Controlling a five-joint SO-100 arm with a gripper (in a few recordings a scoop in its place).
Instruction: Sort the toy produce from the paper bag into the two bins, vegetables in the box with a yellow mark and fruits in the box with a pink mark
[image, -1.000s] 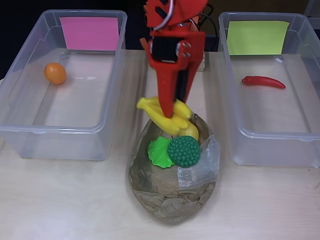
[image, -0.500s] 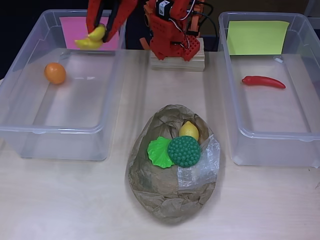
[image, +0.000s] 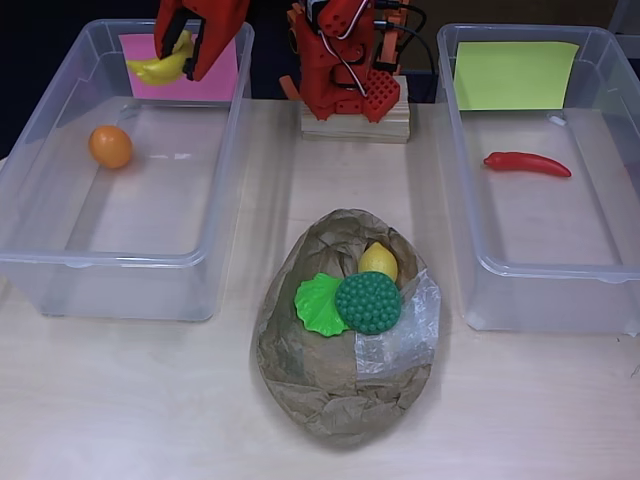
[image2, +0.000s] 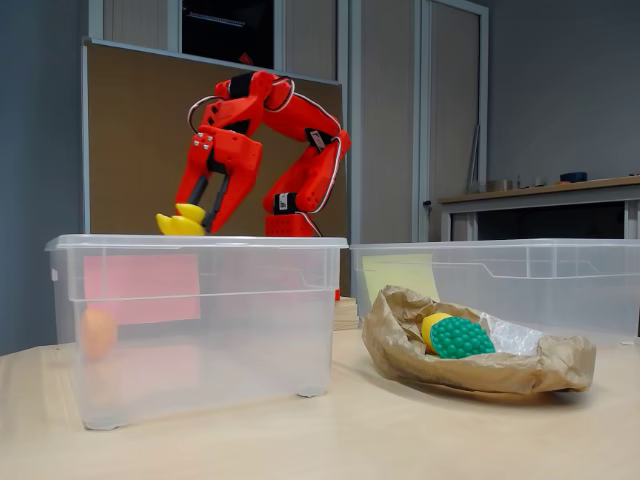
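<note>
My red gripper (image: 180, 52) is opening around a yellow toy banana (image: 160, 67) and holds it above the far end of the pink-marked bin (image: 60, 270); in the fixed view the gripper (image2: 196, 217) hangs just above that bin's rim (image2: 200, 242) with the banana (image2: 180, 223). An orange (image: 110, 146) lies inside this bin. The yellow-marked bin (image: 520, 285) holds a red chili pepper (image: 527, 163). The crumpled paper bag (image: 345, 385) in the middle holds a green bumpy ball (image: 368, 302), a green leaf (image: 318, 303) and a yellow lemon-like piece (image: 378, 260).
The arm's red base stands on a wooden block (image: 355, 122) between the two bins at the back. Bare tabletop (image: 130, 400) stretches in front of the bins on both sides of the bag.
The gripper lifted the banana out of the bag, swung it left and back over the pink-marked bin, and has since shifted slightly further left.
</note>
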